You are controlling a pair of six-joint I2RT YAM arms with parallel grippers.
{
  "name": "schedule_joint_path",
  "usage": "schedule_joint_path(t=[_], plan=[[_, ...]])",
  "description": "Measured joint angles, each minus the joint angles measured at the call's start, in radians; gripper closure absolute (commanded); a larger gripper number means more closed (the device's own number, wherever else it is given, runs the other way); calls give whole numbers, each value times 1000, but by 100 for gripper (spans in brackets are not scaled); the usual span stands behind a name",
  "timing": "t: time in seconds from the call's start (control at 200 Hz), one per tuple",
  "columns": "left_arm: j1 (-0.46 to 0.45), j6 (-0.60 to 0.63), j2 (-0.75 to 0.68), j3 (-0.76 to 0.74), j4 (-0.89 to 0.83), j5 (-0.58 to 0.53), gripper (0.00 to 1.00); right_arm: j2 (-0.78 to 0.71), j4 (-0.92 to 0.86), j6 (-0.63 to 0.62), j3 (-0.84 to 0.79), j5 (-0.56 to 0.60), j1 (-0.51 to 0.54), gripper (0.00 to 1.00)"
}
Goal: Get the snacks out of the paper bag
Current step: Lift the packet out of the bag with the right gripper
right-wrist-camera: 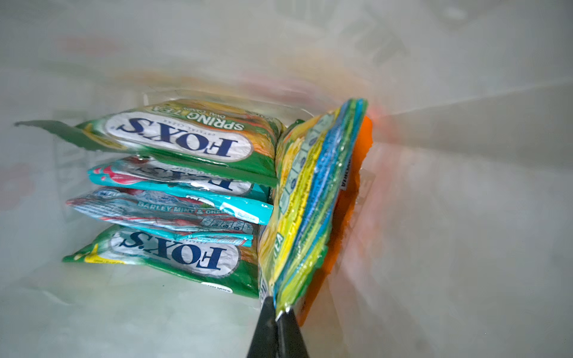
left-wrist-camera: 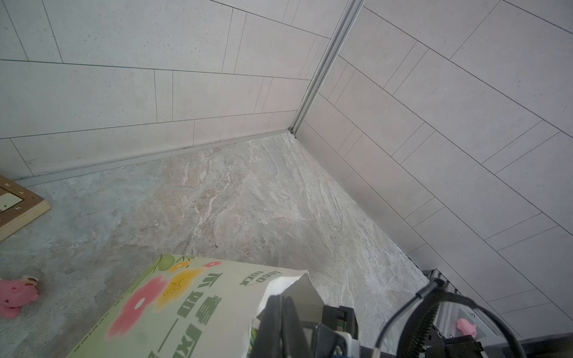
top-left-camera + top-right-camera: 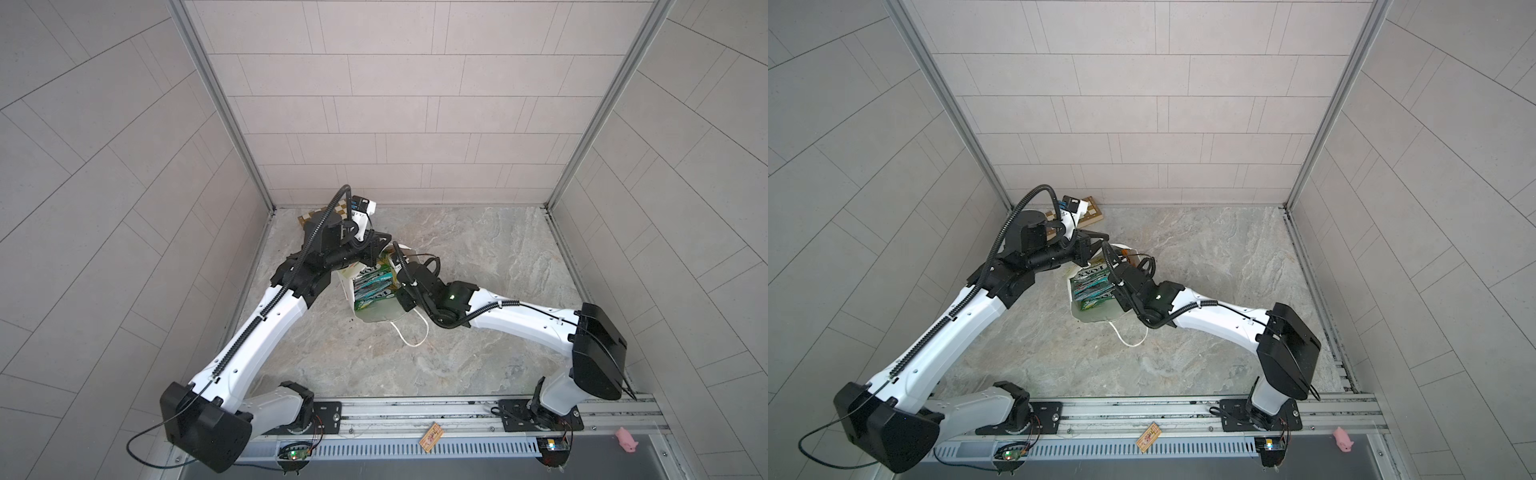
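Inside the paper bag point(image 1: 465, 217) lie all the snacks that can be seen. Four FOX'S packets are stacked flat: a green Spring Tea packet point(image 1: 186, 136) on top, a teal-red packet point(image 1: 173, 183) and a teal Barley Mint & Cherry packet point(image 1: 161, 214) under it, and a second green packet point(image 1: 173, 257) at the bottom. Just beside the stack a green-yellow packet point(image 1: 304, 201) stands on edge, with an orange packet point(image 1: 350, 198) behind it against the bag's wall. The right hand point(image 1: 277, 310) reaches into the bag, its dark fingers pinched together on the near corner of the green-yellow packet.

In both top views the snacks point(image 3: 372, 284) point(image 3: 1092, 286) show through the bag's open mouth. The bag point(image 3: 345, 286) point(image 3: 1073, 309) sits on the marbled counter point(image 3: 478, 257), left of the middle and toward the back wall. A white cord handle point(image 3: 415, 332) point(image 3: 1133, 338) hangs loose from its front rim onto the counter.

The left hand point(image 3: 374, 249) point(image 2: 280, 299) is at the bag's far rim, its fingers narrow and clamped on the paper edge. The flower-printed face point(image 2: 186, 310) lies on one side of them.

A wooden chessboard point(image 3: 309, 216) point(image 2: 21, 204) lies in the back left corner, with a pink pig toy point(image 2: 15, 297) near it. A second pig toy point(image 3: 626, 438) and a small wooden mousetrap point(image 3: 431, 441) rest on the front rail, well apart from the bag.
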Motion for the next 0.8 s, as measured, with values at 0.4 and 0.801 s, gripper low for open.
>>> schedule_joint_path(t=[0.4,0.801], plan=[[0,0,0,0,0,0,100,-176,-2,-40,-22,-39,0,100],[0,0,0,0,1,0,100,-274,-83,-95,-10,-10,0,100]])
